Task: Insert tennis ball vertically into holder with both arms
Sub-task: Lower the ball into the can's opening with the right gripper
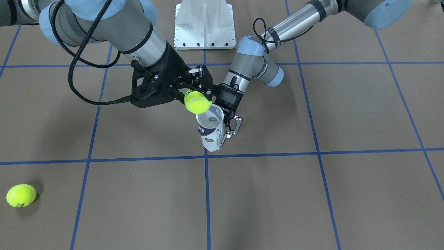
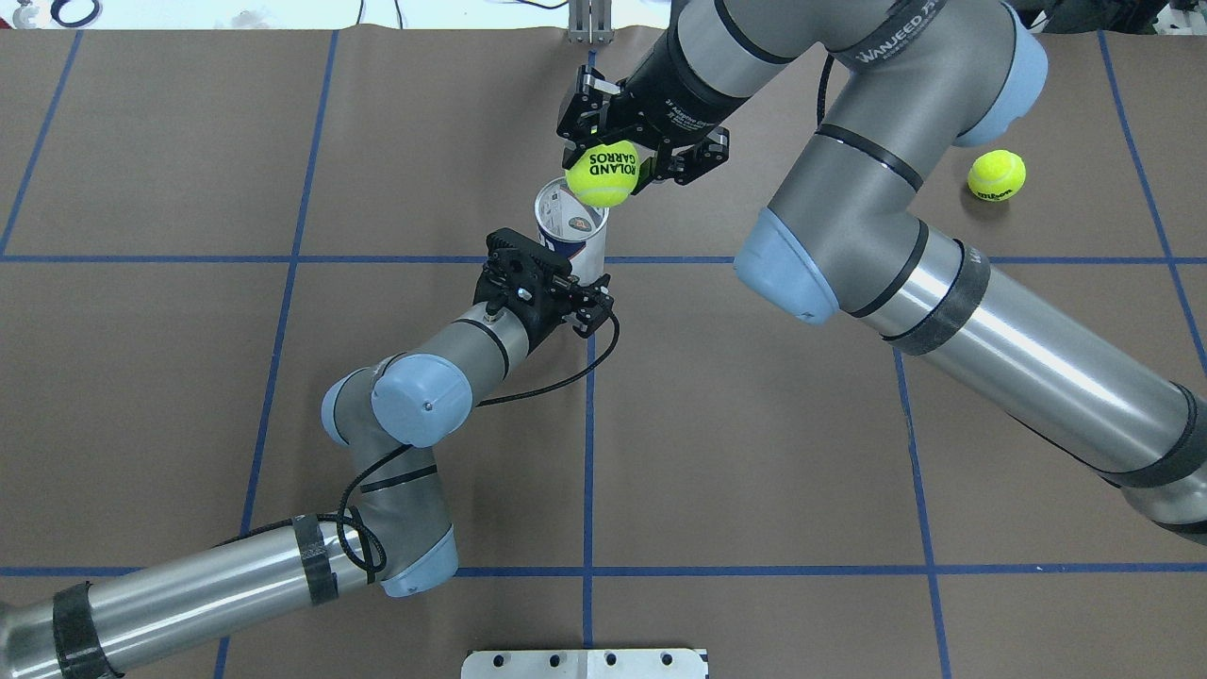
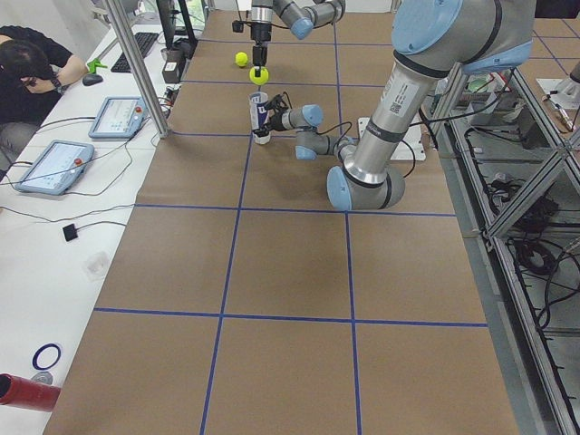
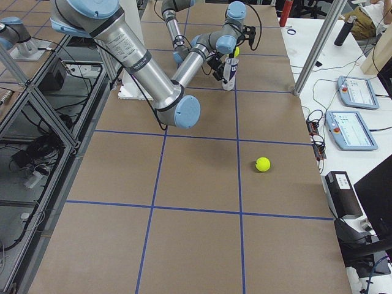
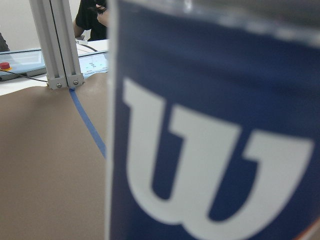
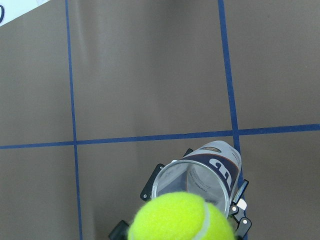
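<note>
The holder, a clear can with a navy and white "W" label, stands upright near the table's middle, open mouth up; it also shows in the overhead view. My left gripper is open around the holder's lower side. The label fills the left wrist view. My right gripper is shut on a yellow tennis ball and holds it just above the holder's rim, slightly off to one side. The right wrist view shows the ball over the holder's mouth.
A second tennis ball lies loose on the brown table on my right side. The white robot base stands behind the holder. Operators' desks with tablets line the far table edge.
</note>
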{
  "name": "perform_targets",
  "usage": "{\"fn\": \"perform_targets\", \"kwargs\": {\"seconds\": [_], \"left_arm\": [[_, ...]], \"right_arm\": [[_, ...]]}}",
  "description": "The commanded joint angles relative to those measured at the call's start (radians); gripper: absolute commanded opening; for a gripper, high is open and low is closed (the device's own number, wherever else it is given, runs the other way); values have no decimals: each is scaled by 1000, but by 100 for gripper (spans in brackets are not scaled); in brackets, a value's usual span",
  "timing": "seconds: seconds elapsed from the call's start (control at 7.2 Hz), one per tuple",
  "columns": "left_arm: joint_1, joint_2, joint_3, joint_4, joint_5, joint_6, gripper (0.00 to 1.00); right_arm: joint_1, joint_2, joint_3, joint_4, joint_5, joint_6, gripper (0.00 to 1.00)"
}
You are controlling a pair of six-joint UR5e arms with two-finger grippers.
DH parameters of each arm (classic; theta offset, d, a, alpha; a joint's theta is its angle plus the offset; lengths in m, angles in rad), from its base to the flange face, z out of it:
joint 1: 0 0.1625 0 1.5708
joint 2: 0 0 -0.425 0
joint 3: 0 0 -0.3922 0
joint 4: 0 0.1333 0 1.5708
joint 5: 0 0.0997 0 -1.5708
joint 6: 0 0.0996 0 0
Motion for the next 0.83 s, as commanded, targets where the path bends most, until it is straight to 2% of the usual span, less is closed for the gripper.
{"fn": "perform_targets", "kwargs": {"seconds": [0.0,0.69], "left_arm": [[-1,0,-1,0,0,2,76],[-1,0,-2,0,0,3,74]], "right_arm": [[-1,4,-8,2,-2,0,0],[-1,91,-127,9,-32,-2,0]]}}
